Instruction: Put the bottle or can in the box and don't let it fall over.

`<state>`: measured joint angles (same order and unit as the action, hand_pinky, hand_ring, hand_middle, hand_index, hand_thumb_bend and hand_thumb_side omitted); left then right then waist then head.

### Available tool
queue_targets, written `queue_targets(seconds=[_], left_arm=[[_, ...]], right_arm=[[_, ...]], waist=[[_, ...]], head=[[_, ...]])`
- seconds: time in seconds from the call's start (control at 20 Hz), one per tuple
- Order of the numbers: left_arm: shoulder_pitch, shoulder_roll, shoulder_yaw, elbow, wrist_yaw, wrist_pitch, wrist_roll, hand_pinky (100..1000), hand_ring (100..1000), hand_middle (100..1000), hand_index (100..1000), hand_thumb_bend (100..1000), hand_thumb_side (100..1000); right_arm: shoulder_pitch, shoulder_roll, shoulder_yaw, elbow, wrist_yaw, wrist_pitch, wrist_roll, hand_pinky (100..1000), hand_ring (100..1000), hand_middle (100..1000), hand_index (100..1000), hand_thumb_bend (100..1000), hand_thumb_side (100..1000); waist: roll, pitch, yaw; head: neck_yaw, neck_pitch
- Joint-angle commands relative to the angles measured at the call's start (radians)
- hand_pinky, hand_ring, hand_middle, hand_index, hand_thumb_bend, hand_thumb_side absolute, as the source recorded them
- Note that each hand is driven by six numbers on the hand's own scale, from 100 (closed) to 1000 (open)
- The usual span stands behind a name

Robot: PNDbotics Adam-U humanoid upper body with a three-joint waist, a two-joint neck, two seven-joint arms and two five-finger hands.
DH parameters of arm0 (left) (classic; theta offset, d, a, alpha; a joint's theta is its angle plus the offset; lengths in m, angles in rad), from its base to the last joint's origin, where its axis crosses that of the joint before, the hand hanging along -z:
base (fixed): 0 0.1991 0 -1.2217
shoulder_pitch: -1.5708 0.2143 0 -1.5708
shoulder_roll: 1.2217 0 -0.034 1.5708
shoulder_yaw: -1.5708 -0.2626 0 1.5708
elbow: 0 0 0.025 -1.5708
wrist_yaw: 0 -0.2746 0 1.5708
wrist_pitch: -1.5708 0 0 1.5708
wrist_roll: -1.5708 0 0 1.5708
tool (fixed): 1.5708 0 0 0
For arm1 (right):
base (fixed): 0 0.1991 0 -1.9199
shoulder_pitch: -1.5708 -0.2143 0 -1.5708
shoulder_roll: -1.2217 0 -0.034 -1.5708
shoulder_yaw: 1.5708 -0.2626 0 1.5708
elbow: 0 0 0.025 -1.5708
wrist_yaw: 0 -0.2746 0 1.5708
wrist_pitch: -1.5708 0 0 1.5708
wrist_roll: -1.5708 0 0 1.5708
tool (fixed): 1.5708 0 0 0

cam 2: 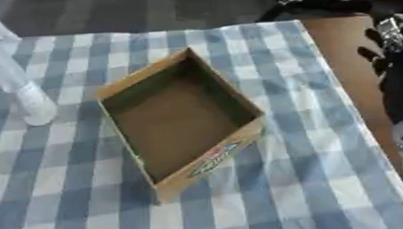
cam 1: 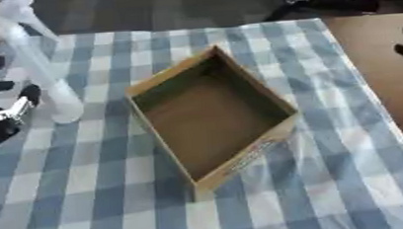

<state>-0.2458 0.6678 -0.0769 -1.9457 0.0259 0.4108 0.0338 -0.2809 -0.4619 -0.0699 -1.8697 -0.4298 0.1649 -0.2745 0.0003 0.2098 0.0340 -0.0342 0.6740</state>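
A tall clear plastic bottle (cam 1: 43, 75) stands on the checked cloth at the far left, leaning in the picture with its base near the box's left corner. My left hand (cam 1: 4, 111) shows at the left edge just beside the bottle's lower part, open with fingers spread toward it; I cannot tell whether it touches. An open cardboard box (cam 1: 242, 160) lies in the middle of the table, turned at an angle, with nothing inside. My right hand (cam 2: 395, 71) hangs open at the right edge over the bare table, well away from the box.
The blue and white checked cloth (cam 1: 330, 189) covers most of the table. A strip of bare brown tabletop (cam 1: 375, 68) runs along the right. Dark objects and floor lie beyond the table's far edge.
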Motion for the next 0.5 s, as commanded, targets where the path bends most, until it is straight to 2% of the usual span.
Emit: queue_targets(seconds=[0.05, 0.5], left_arm=[[-0.023, 0.029, 0.011, 0.014, 0.001, 0.011, 0.014, 604, 918, 985, 998, 274, 486], [-0.074, 0.026, -0.001, 0.088, -0.002, 0.017, 0.015, 614, 922, 987, 1000, 278, 506]], right_arm=[[-0.012, -0.015, -0.004, -0.009, -0.006, -0.001, 0.004, 946, 1000, 1000, 865, 100, 612], [-0.016, -0.012, -0.004, -0.009, -0.007, -0.001, 0.003, 946, 1000, 1000, 863, 100, 616]], waist=[[0.001, -0.010, -0.002], [0.003, 0.000, -0.007]], head=[[0.003, -0.014], [0.000, -0.027]])
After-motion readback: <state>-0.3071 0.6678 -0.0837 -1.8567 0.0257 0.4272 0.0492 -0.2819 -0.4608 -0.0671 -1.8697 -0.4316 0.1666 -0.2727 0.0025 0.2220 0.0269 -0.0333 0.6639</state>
